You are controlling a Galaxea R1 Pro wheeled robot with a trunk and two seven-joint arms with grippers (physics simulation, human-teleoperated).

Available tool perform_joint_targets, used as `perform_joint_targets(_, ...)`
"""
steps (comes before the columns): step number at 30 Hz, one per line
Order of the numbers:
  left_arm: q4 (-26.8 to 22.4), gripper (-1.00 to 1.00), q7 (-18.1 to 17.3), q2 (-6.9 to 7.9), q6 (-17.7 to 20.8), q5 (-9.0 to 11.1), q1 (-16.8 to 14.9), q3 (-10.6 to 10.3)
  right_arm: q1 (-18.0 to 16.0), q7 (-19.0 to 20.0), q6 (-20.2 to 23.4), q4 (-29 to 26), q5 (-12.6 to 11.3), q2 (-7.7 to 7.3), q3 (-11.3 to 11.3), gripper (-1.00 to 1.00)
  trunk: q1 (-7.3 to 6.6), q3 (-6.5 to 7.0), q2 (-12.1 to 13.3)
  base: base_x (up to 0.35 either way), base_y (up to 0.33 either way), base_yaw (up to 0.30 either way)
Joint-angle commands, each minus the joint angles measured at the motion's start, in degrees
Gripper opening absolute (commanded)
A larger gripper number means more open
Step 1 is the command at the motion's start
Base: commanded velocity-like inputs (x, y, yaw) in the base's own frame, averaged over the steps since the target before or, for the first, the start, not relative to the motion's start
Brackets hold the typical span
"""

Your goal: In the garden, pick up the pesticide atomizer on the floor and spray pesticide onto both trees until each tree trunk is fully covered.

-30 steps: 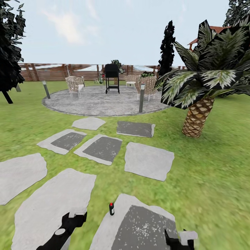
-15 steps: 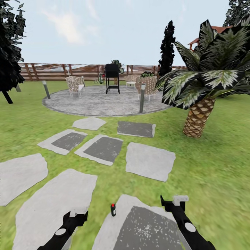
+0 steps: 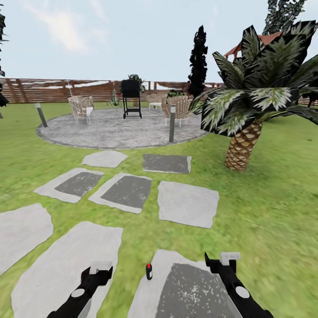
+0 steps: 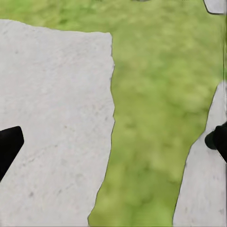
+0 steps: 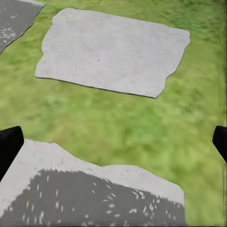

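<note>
Left end effector flanks small dark, red-capped pesticide atomizer.

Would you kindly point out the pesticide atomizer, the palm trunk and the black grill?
pesticide atomizer [image 3: 149, 271], head view, on its dark body
palm trunk [image 3: 241, 148], head view, mid-trunk scales
black grill [image 3: 130, 88], head view, on its hood

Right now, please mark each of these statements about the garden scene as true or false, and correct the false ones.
1. The pesticide atomizer stands between the two arms. True.
2. The left gripper holds the atomizer. False: it is open and holds nothing.
3. The palm stands right of the stepping stones. True.
4. The black grill stands on the lawn. False: it stands on the round paved patio.
5. The right gripper is open. True.
</note>
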Motion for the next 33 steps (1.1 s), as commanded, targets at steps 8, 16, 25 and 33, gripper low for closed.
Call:
perform_joint_targets(8, -2.48, 1.00, 0.22, -0.01, 0.26, -0.39, 0.39, -0.05, 0.00, 0.02, 0.09, 0.01, 0.00, 0.03, 0.00, 1.00, 0.22, -0.19, -0.40, 0.001, 0.031, -0.298)
perform_joint_targets(16, -2.78, 1.00, 0.34, -0.04, 0.35, -0.39, 0.44, -0.04, -0.01, 0.00, 0.09, -0.03, 0.00, 0.04, -0.08, 1.00, 1.98, -2.15, -3.61, 0.000, 0.000, -0.213)
perform_joint_targets(25, -2.70, 1.00, 0.15, -0.04, 0.35, -0.39, 0.44, 0.05, 0.00, 0.00, 0.09, -0.23, -0.02, 0.04, -0.14, 1.00, 3.95, -4.43, -7.22, 0.000, 0.000, -0.194)
perform_joint_targets(33, -2.69, 1.00, 0.14, 0.01, 0.18, -0.39, 0.35, 0.09, -0.01, 0.00, 0.09, -0.31, -0.06, 0.04, -0.08, 1.00, 5.71, -6.47, -10.43, 0.000, 0.000, -0.193)
